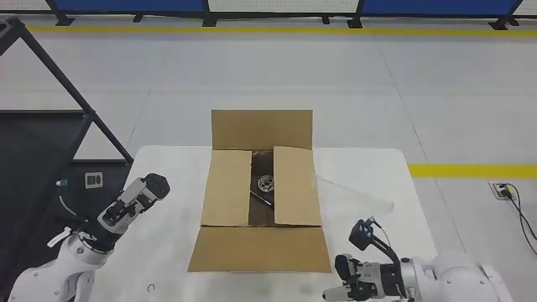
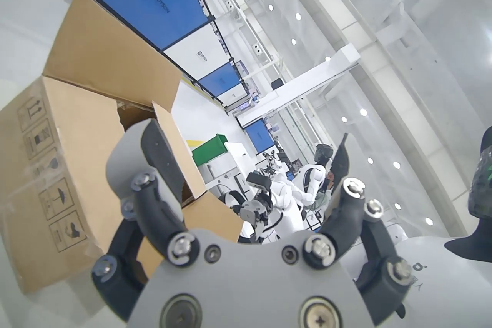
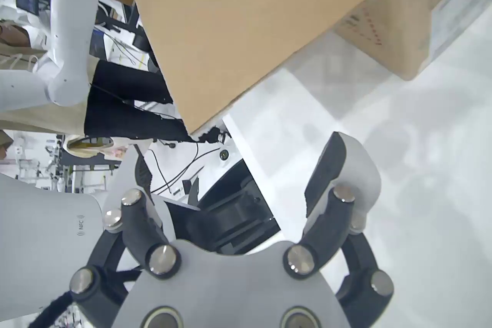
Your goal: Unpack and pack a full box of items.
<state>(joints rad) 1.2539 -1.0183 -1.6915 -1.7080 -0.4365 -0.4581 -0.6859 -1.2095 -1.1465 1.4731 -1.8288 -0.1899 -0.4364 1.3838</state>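
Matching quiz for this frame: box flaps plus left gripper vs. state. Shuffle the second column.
1. far flap
2. near flap
3. side flaps
4. left gripper

A. open, holding nothing
B. folded inward over the opening
C. laid outward on the near side
D. raised at the back

Pairs: 1-D, 2-C, 3-B, 4-A

Box [image 1: 260,247] interior mostly hidden under two folded-in flaps [image 1: 294,186]. Dark items [image 1: 265,186] in the gap between them: too small to identify.
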